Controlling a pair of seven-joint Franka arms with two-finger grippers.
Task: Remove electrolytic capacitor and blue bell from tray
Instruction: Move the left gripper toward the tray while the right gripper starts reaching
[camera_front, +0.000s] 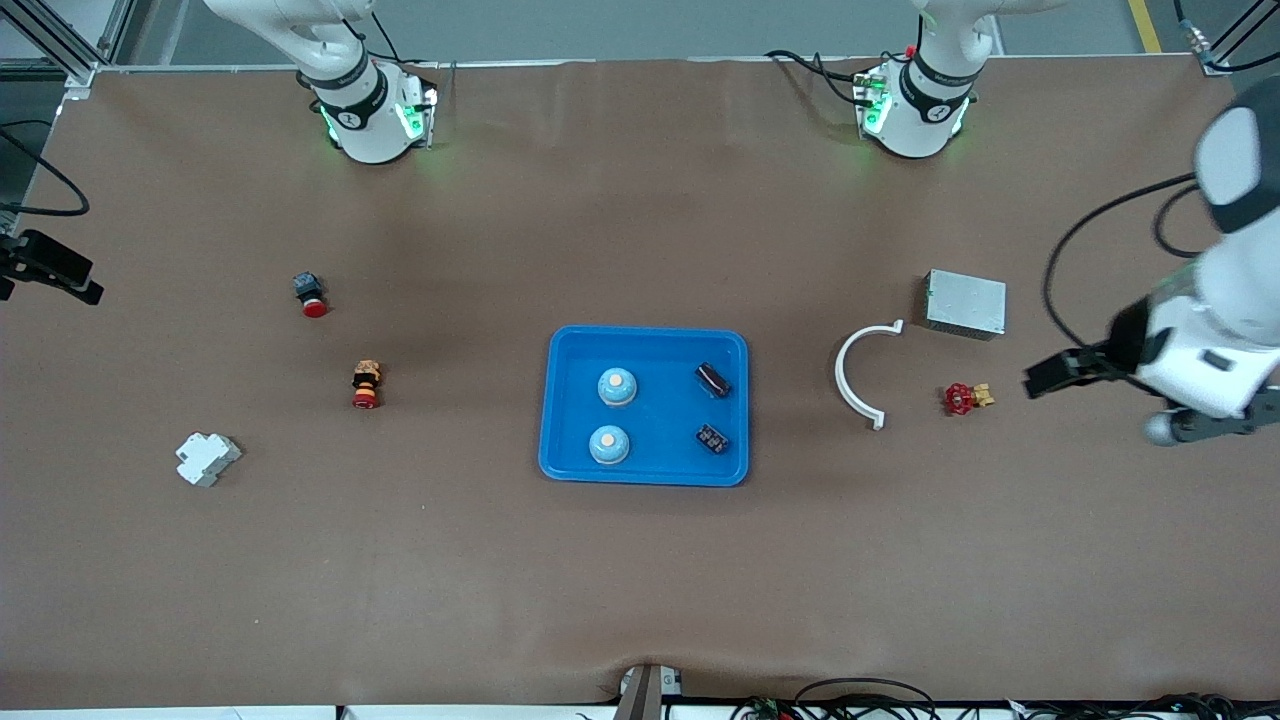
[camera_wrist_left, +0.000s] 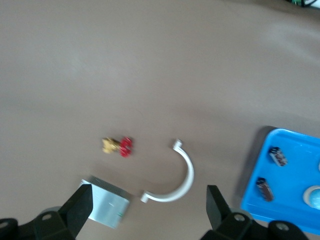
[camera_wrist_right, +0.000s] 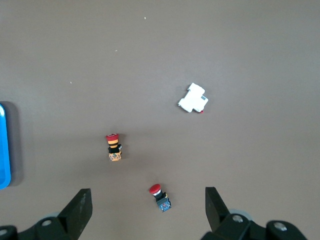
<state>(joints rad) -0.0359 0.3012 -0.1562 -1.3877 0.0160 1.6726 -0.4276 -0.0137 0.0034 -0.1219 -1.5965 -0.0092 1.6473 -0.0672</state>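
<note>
Two light-blue bells (camera_front: 617, 386) (camera_front: 609, 444) and two black capacitors (camera_front: 713, 379) (camera_front: 712, 439) lie in the blue tray (camera_front: 645, 335) at the table's middle. My left gripper (camera_front: 1047, 377) hangs open and empty over the table at the left arm's end, near a red valve. In the left wrist view its open gripper (camera_wrist_left: 148, 197) frames the metal box and the white clamp, with the tray (camera_wrist_left: 280, 150), both capacitors (camera_wrist_left: 278, 156) (camera_wrist_left: 264, 189) and part of one bell (camera_wrist_left: 315, 196) off to the right. My right gripper (camera_wrist_right: 147, 200) is open and empty, high over the right arm's end; it shows at the left edge of the front view.
A white curved clamp (camera_front: 857, 375), a grey metal box (camera_front: 965, 303) and the red valve (camera_front: 964, 398) lie toward the left arm's end. A red push button (camera_front: 310, 295), a striped button (camera_front: 366, 385) and a white breaker (camera_front: 207, 458) lie toward the right arm's end.
</note>
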